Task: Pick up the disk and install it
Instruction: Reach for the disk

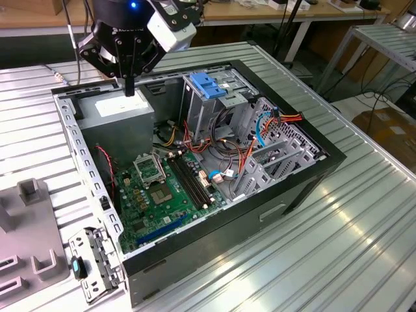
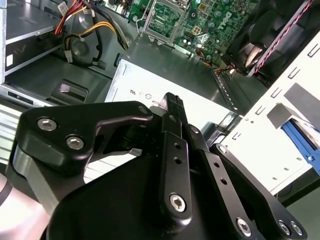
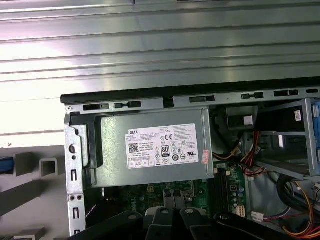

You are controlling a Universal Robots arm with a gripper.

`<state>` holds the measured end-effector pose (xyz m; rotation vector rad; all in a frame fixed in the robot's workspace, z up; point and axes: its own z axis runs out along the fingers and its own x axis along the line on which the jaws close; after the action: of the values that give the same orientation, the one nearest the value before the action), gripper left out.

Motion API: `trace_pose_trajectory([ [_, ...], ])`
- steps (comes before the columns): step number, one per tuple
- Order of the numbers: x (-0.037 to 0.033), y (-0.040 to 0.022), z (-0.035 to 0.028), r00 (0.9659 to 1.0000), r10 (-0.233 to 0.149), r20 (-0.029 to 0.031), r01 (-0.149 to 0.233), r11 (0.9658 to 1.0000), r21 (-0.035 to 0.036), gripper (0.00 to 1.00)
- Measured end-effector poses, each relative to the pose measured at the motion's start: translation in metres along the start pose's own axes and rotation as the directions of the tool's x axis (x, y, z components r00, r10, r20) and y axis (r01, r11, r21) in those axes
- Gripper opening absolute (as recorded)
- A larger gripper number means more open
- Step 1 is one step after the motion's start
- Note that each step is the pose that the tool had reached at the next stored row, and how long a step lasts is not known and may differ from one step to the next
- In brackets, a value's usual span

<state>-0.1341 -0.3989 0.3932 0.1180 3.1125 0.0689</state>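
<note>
The disk is in the grey fixture, at the second wrist view's right. My gripper point(image 1: 129, 88) hangs over the back corner of the open computer case point(image 1: 286, 195), at the exterior view's left. It is just above the grey power-supply box point(image 1: 120, 110) with a white sticker. Its fingers are shut with nothing between them. In the second wrist view the gripper point(image 2: 171, 100) points down at that box point(image 2: 165, 70). The first wrist view looks straight down on the power-supply box point(image 3: 150, 150).
A metal drive cage point(image 1: 218, 110) with a blue plastic latch point(image 1: 207, 84) stands in the case beside the power supply. The green motherboard point(image 1: 162, 188) and coloured cables point(image 1: 260, 130) lie lower in the case. A grey fixture point(image 1: 26, 214) sits on the ribbed metal table point(image 1: 351, 247).
</note>
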Motion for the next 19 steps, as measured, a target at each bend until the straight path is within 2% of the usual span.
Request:
trace_pose_trajectory([
  [19, 0.0070, -0.0005, -0.0002, 1.0000, 0.000, 0.0000, 0.000, 1.0000, 0.0000, 0.11],
])
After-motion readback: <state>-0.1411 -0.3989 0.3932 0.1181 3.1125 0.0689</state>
